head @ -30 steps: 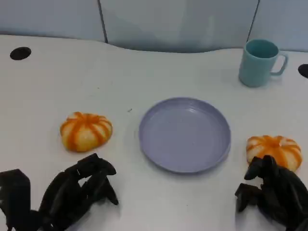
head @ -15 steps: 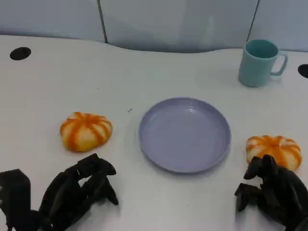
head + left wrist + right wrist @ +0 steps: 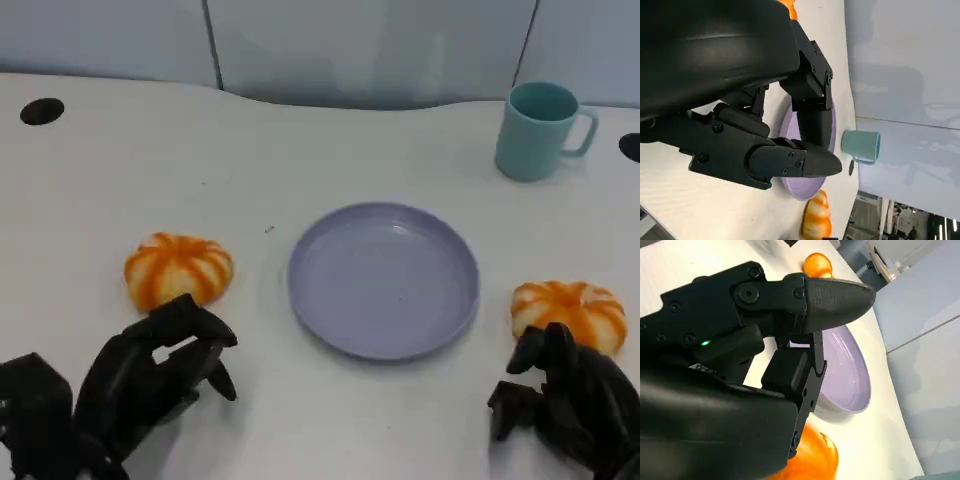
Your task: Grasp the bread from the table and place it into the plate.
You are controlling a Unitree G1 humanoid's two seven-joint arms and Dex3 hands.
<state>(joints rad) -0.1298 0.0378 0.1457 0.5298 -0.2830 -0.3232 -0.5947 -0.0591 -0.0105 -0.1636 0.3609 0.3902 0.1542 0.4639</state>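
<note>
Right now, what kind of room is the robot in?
Probably an office or lab. The white table has a round cable hole like a desk, grey partition panels stand behind it, and a teal mug sits near a purple plate.

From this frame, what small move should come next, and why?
Probably the left hand should ease forward over the left bread and lower its fingers around it. That hand holds nothing and sits just short of the roll, fingertips near its close edge. The plate lies bare beside it. The right hand rests by the right bread, also holding nothing.
</note>
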